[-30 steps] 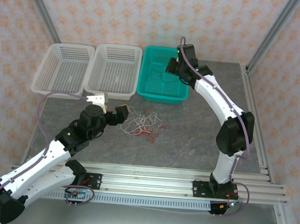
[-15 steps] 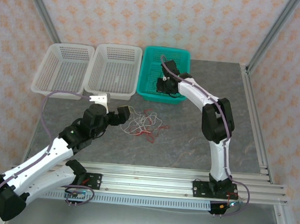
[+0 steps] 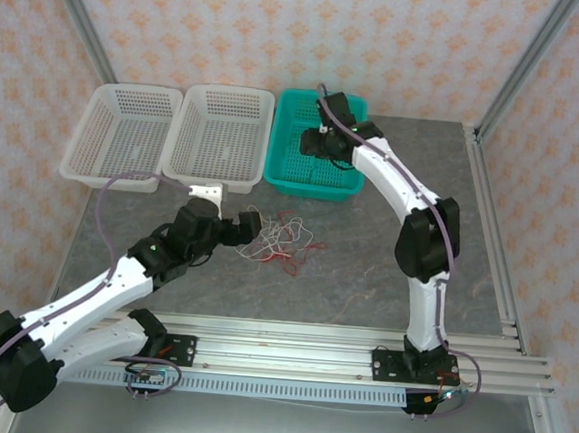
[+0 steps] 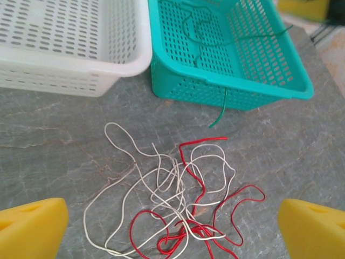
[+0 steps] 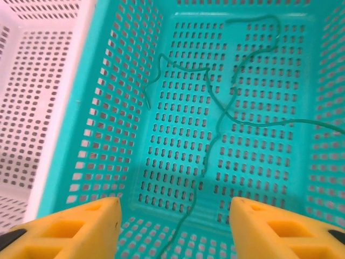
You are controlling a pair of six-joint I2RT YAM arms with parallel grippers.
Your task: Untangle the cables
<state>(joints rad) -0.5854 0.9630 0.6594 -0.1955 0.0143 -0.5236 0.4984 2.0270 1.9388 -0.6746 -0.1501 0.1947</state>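
Three containers stand in a row along the top of the grey stone-patterned tabletop point(image 3: 366, 263) in the overhead view. The left white perforated plastic basket point(image 3: 120, 133) is at the upper left. The middle white perforated plastic basket point(image 3: 221, 136) stands right beside it. The teal perforated plastic basket point(image 3: 308, 173) is next along, at upper centre.

The teal basket point(image 5: 259, 172) holds thin green cables point(image 5: 215, 113). In the right wrist view they lie loosely curled on its slotted floor and cross near the middle of the frame. One strand runs off the right edge and another runs down to the bottom edge. How many there are cannot be told. In the left wrist view the green cables point(image 4: 197, 24) show at top centre inside the teal basket point(image 4: 269, 70). One green end point(image 4: 218, 114) sticks out at the front wall and rests on the tabletop point(image 4: 54, 140).

The red and white cables point(image 3: 283, 238) lie tangled on the tabletop at the centre of the overhead view, below the baskets and apart from them. In the left wrist view this tangle point(image 4: 172, 199) fills the lower centre, with the red loops knotted into the white ones toward the bottom.

The left gripper point(image 3: 234, 215) sits just left of the tangle. In its wrist view the left gripper point(image 4: 172, 226) has its yellow pads point(image 4: 32, 226) in the two lower corners, spread wide and holding nothing. The right gripper point(image 3: 318, 144) hangs over the teal basket. In its own view the right gripper point(image 5: 175, 221) has its pads parted along the bottom edge, with nothing gripped.
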